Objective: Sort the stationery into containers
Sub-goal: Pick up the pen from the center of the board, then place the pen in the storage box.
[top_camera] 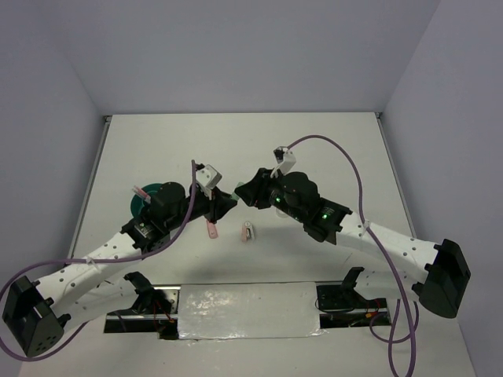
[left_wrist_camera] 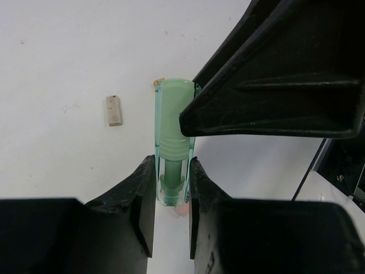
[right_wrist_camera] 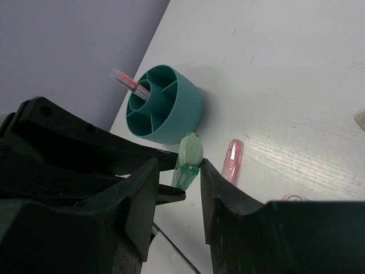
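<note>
- Step in hand, as I judge it: a hand-over of the mint-green tube (left_wrist_camera: 174, 131) from one arm to the other, on its way to the organizer (right_wrist_camera: 177, 114).
- The left gripper (left_wrist_camera: 171, 166) is clamped on the tube's lower end, a finger pressed against each side.
- The right gripper (right_wrist_camera: 179, 165) straddles the tube's other end. One finger looks to be touching it, and a sliver of gap shows at the other, so I cannot tell whether it is gripping.
- The tube is held between the two arms, apparently clear of the worktop (top_camera: 314, 141), about midway between the left and right edges and nearer the near edge than the far one.
- The organizer stands towards the worktop's left edge, with a thin pink pen (right_wrist_camera: 128, 81) leaning in one compartment.
- The next move calls for the right jaws to seat squarely on the tube before the left lets go. Releasing too soon risks a drop.
- The pink stick (right_wrist_camera: 232, 160) and grey block (left_wrist_camera: 114, 110) lie loose on the worktop, not yet sorted.
</note>
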You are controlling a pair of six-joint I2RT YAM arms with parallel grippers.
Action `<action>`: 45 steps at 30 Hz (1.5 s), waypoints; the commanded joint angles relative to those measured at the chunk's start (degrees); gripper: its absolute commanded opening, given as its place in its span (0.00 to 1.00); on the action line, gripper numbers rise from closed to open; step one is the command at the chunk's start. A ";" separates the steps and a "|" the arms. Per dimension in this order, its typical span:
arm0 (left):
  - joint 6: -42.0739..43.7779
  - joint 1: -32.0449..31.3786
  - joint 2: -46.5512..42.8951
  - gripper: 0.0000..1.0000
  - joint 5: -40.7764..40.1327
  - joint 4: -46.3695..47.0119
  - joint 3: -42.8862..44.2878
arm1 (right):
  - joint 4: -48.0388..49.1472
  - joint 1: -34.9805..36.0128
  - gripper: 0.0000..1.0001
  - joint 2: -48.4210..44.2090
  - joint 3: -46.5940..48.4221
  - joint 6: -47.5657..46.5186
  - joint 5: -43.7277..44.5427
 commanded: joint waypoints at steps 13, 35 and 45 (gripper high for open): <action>-1.79 -0.49 -3.68 0.25 2.59 1.82 0.53 | 8.88 0.64 0.00 2.71 2.66 -3.50 -3.36; -22.36 -0.40 -20.70 0.99 -64.56 -54.01 21.21 | 27.44 0.81 0.00 41.45 30.24 -28.28 -24.89; -20.96 0.12 -32.51 0.99 -62.72 -50.75 16.01 | 17.77 2.04 0.00 60.09 52.30 -31.81 -28.67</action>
